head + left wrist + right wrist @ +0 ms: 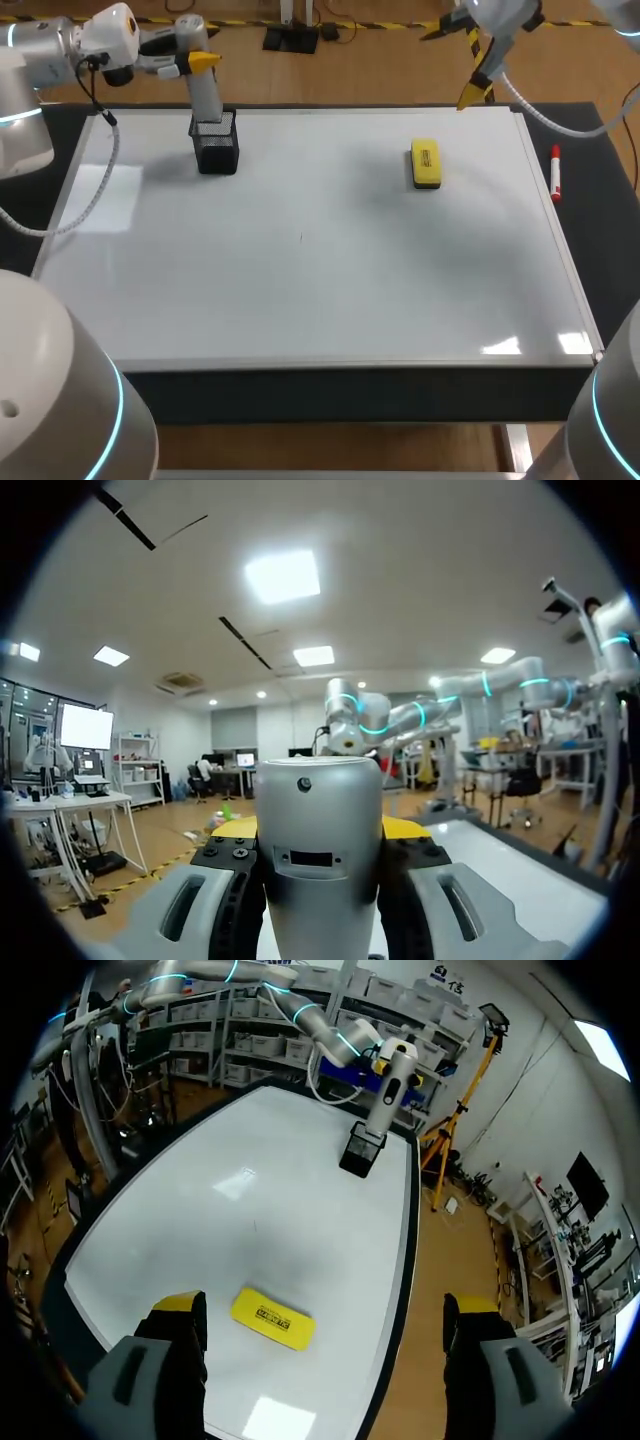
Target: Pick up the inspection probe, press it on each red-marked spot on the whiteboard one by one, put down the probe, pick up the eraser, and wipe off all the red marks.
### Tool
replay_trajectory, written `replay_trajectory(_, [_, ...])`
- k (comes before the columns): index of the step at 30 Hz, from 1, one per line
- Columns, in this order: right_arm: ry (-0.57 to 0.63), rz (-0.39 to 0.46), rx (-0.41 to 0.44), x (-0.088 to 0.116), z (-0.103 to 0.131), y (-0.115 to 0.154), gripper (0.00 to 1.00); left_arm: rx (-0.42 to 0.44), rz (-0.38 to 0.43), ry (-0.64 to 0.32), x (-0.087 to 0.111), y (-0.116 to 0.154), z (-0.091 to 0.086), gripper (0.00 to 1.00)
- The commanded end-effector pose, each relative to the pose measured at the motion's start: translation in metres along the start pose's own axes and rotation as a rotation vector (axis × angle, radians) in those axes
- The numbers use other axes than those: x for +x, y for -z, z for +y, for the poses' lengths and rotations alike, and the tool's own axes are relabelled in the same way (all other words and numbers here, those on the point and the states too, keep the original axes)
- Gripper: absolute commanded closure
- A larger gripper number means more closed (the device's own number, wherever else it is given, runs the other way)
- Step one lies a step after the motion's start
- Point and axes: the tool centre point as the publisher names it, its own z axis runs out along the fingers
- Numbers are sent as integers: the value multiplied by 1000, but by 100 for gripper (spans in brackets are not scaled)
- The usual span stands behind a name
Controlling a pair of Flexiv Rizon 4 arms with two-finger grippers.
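Whiteboard (300,260) glossy, eraser (425,165) flat on it, probe (207,95) upright in mesh holder (216,150)

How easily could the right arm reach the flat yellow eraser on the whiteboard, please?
Probably yes: the right gripper hangs open over the whiteboard near the yellow eraser, with nothing between them.

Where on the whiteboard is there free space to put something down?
Free: the whole near half of the whiteboard, and the strip between the mesh holder and the eraser. Crowded: the far left corner, where the probe stands in the holder; a marker lies by the right edge.
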Motion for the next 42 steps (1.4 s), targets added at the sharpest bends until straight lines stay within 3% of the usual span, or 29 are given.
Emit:
replay_trajectory(1, [1, 3, 4, 0, 0, 1, 0, 7, 93, 7, -9, 1, 6, 100])
replay_trajectory(18, [1, 3, 4, 0, 0, 1, 0, 22, 103, 35, -13, -2, 28, 100])
replay_trajectory(42, [1, 3, 4, 0, 0, 1, 0, 32, 97, 99, 2, 1, 60, 100])
